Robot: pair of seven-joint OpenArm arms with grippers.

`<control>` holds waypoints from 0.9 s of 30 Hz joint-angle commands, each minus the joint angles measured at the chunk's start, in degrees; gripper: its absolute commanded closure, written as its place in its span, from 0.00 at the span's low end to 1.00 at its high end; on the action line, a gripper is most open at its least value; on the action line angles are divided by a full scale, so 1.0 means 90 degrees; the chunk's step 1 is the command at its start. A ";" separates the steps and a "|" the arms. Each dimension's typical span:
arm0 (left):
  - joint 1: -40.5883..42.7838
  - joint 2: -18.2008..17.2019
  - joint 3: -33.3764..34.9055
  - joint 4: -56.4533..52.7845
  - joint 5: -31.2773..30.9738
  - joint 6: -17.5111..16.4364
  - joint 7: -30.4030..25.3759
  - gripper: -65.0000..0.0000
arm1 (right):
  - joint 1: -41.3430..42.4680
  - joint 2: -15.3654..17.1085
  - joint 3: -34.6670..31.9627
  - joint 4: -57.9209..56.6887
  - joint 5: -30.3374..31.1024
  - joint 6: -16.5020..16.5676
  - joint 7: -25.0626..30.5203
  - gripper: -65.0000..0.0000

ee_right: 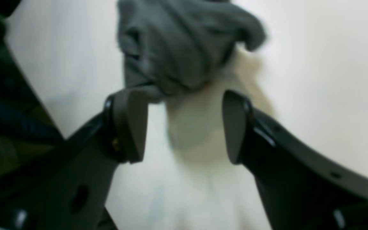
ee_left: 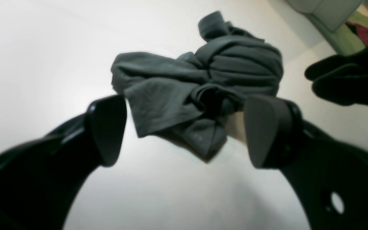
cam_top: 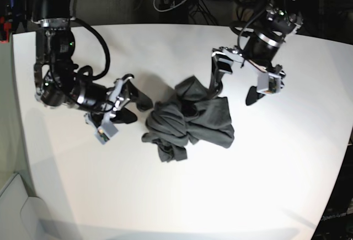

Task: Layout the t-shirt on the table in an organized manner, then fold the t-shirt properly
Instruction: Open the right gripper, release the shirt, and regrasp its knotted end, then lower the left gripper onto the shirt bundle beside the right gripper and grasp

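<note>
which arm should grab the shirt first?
Probably right: its open pincer hovers beside the crumpled t-shirt, no finger at the cloth yet. The left pincer, also open, hovers above.

Plain dark charcoal-grey t-shirt [cam_top: 187, 120], no pattern; smooth white table [cam_top: 265, 185]; glossy black left gripper [cam_top: 239, 78] and right gripper [cam_top: 135, 110].

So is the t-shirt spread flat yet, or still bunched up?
Still bunched up. The t-shirt lies as a crumpled heap on the table, twisted into rolls and overlapping folds, with no sleeve or hem laid out.
</note>
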State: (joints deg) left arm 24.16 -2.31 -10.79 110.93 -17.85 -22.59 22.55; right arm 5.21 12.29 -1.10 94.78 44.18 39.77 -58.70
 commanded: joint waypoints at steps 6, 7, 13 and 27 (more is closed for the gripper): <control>0.0065 -0.0061 -0.0008 -0.0111 -0.0073 -0.0044 -0.0156 0.14 | 0.0803 -0.0140 -0.0146 -0.0368 0.0116 0.0026 0.0119 0.42; 0.0075 -0.0061 -0.0008 -0.0199 -0.0073 -0.0044 -0.0156 0.14 | 0.0930 -0.0121 -0.0146 -0.0495 0.0116 0.0026 0.0119 0.42; 0.0065 -0.0032 0.0002 -0.0394 -0.0073 -0.0044 -0.0156 0.14 | 0.1330 0.0084 -0.0156 -0.0827 0.0116 0.0026 0.0119 0.42; 0.0065 -0.0012 0.0002 -0.0394 -0.0073 -0.0044 -0.0156 0.14 | 0.1360 0.0094 -0.1015 -0.0837 0.0116 0.0026 0.0363 0.42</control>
State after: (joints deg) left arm 24.93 -2.39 -10.79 106.48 -17.85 -22.55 22.48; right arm 15.86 12.62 -10.61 86.39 43.94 39.68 -56.73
